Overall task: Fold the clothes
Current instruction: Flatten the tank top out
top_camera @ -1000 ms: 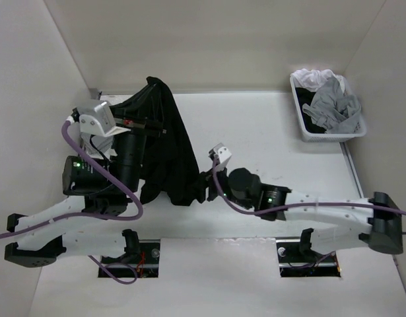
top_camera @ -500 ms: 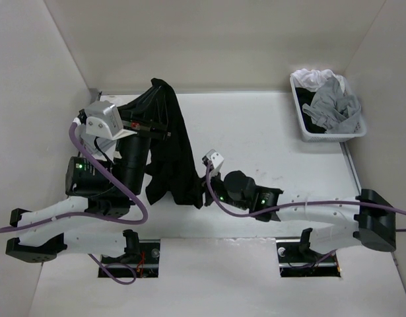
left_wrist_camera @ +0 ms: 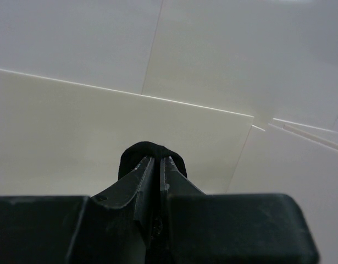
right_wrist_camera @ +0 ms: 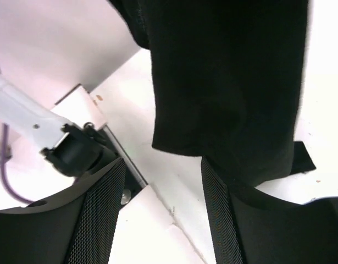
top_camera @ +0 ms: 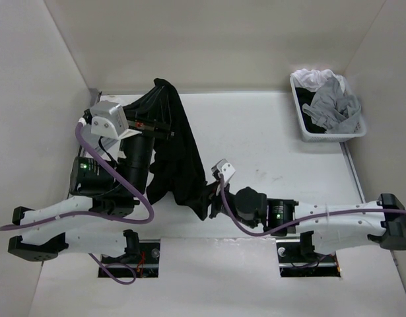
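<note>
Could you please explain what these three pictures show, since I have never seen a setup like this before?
Two robot arms are bolted to a white table. The wide picture looks down from above; the other two come from cameras on each wrist. The left gripper is shut on a plain black soft T-shirt, holding it up so it hangs. The right gripper is open, its jaws close to the shirt's lower edge. A white plastic basket at the far right holds grey and white garments.

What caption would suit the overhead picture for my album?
Left gripper pinches a hanging black T-shirt aloft while the open right gripper hovers at its lower hem.
</note>
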Controlling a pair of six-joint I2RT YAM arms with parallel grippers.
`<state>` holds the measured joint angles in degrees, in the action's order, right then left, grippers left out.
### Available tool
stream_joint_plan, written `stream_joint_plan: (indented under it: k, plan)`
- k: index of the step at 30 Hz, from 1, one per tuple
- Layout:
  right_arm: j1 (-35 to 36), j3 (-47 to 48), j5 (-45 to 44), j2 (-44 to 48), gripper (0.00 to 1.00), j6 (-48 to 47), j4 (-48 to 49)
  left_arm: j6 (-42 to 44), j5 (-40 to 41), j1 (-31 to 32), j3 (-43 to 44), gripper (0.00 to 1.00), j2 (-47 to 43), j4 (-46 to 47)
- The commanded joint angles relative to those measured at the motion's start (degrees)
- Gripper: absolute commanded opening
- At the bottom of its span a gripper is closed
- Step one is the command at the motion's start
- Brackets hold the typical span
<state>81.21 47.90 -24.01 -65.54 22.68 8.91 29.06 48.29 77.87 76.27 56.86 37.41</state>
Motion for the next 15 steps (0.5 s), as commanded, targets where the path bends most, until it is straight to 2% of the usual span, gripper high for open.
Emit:
stream_joint_plan:
  k: [1, 11, 13, 15]
  plan:
    - [0.83, 2.90, -3.24, -2.57, 0.61, 1.93, 0.32, 1.09, -0.22, 0.57, 1.69, 0.03, -0.08, 2.93]
    - [-2.59, 4.48, -3.94, -9.96, 0.62, 3.34, 6.29, 1.09, -0.13, 1.10, 0.72, 0.03, -0.35, 3.64]
    - [-3.38, 4.57, -4.29, -10.75, 0.56, 3.60, 7.87, 1.09, -0.04, 1.10, 0.55, 0.03, -0.44, 3.64]
    - [-4.08, 4.83, -4.64, -11.45, 0.45, 4.13, 9.02, 1.09, 0.05, 1.10, 0.20, 0.03, -0.61, 3.64]
